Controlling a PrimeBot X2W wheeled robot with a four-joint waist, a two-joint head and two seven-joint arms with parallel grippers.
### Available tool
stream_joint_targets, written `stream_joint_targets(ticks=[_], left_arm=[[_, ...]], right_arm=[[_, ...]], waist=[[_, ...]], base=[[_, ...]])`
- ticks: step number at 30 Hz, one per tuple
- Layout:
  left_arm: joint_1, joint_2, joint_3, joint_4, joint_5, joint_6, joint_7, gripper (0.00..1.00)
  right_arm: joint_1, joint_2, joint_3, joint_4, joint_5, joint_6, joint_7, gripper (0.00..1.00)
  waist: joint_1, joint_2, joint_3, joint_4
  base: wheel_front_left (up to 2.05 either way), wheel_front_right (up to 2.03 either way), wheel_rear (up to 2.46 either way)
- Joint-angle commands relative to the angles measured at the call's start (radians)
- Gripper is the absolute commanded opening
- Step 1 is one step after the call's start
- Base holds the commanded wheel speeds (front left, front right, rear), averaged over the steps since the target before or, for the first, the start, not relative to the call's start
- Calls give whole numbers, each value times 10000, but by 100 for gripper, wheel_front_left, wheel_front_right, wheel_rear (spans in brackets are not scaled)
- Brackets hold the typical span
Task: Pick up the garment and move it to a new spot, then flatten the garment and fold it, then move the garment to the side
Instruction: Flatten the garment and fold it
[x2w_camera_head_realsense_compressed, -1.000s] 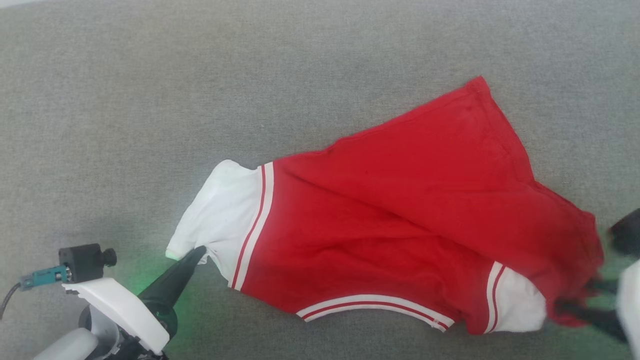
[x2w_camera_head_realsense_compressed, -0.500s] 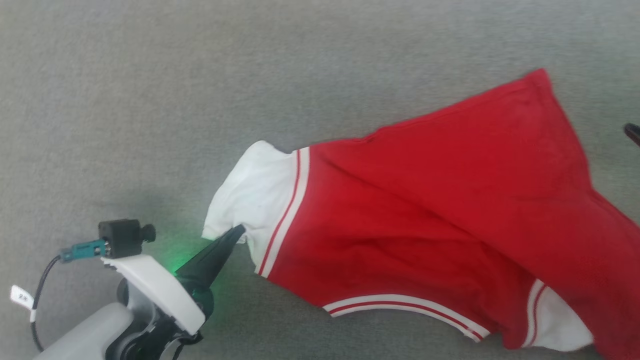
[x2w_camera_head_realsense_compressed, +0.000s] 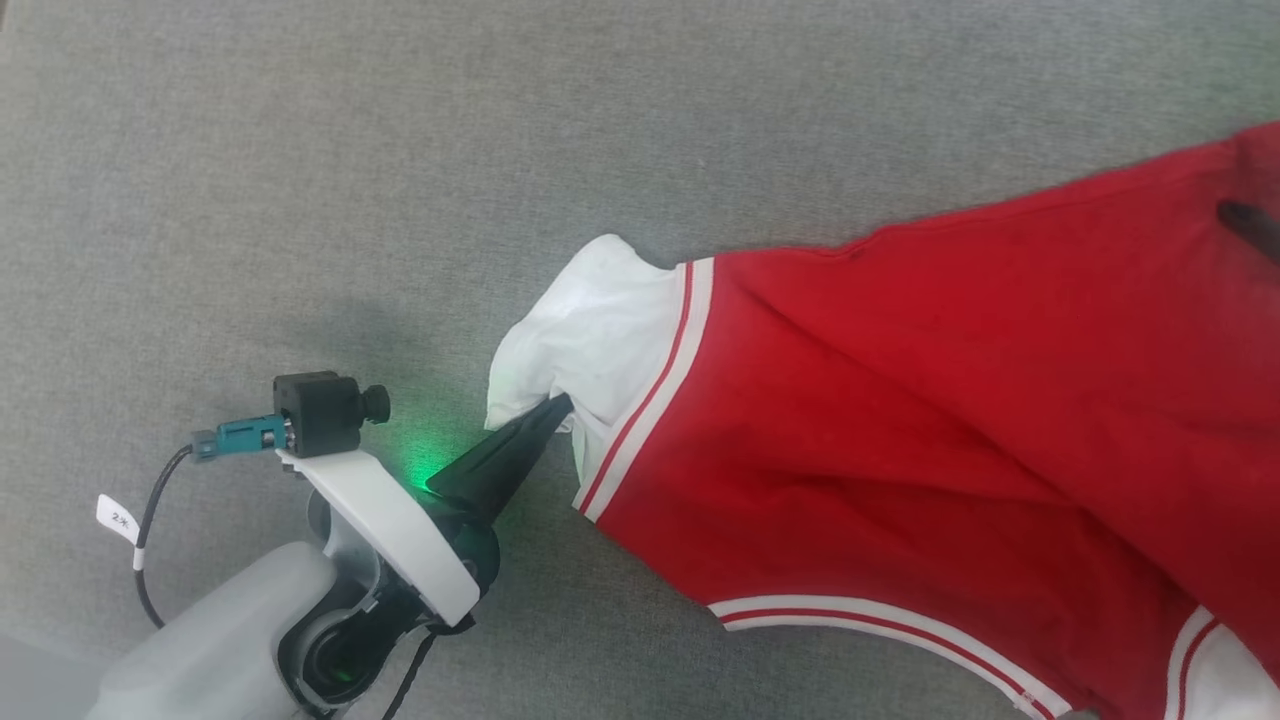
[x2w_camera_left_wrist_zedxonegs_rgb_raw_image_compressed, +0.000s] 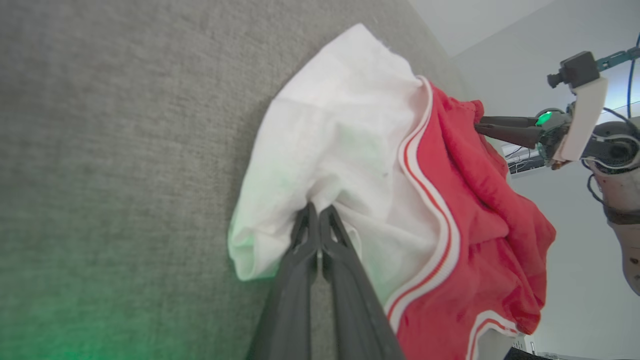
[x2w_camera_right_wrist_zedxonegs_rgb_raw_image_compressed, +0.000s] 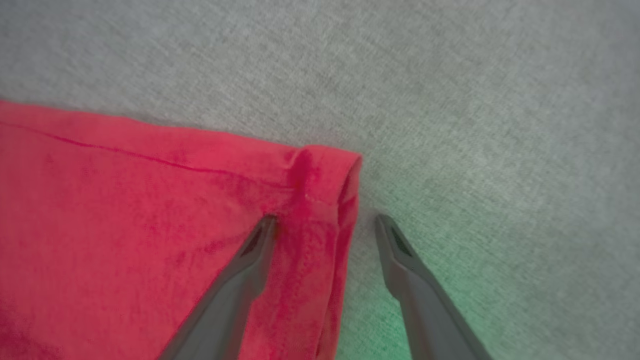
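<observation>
Fingers of our left claw (x2w_camera_head_realsense_compressed: 558, 407) come first, nearest us at the lower left of the head view. They are pressed together and clenched on a fold of white cloth at one end of the garment (x2w_camera_head_realsense_compressed: 900, 400). At the wrist, green light (x2w_camera_head_realsense_compressed: 420, 465) falls on the grey surface (x2w_camera_head_realsense_compressed: 300, 200) beside them. In the left wrist view the pinched white part is the jersey's white sleeve, bunched and puckered where the tips bite it. Just beyond it runs the white-and-red striped trim (x2w_camera_head_realsense_compressed: 650, 390). Past that the red body spreads away to our right, creased in long folds and lying on the surface. A second curve of the same trim shows along the near edge, toward the lower right of the head view. Farthest off, at the hem corner (x2w_camera_right_wrist_zedxonegs_rgb_raw_image_compressed: 320, 170), is our right claw (x2w_camera_right_wrist_zedxonegs_rgb_raw_image_compressed: 325, 220), released with its jaws wide. One finger lies over the red cloth and the other over bare grey surface, with the folded hem edge between them. We cannot tell whether either tip touches anything.
</observation>
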Motion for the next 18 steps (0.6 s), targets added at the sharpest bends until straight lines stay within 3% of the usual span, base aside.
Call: stream_joint_targets(ticks=[1,2,3,12,18], left_arm=[[-33,-411,-273,280,-89,20,49,0],[-54,-390,-283,304,-121,20,22,0],[-71,-365,-287,323,-159,20,-26,0],[-1123,-225,-166,468,62,19,-170,0],[-2946,-50,468,1012,148,5,-188,0]], right_arm=[[397,167,607,315,229,6,223,33],[363,102,747,318,314,6,158,22],[320,34,870,320,420,6,138,0],[-696,62,913,405,1033,-4,-1448,0],[-1963,604,268,1102,1418,-3,-2796,0]], waist=[[0,0,26,-4],[0,0,23,-44],[0,0,13,-97],[0,0,1,-568],[0,0,146,-1053]], base=[[0,0,0],[0,0,0],[0,0,0],[0,0,0],[0,0,0]])
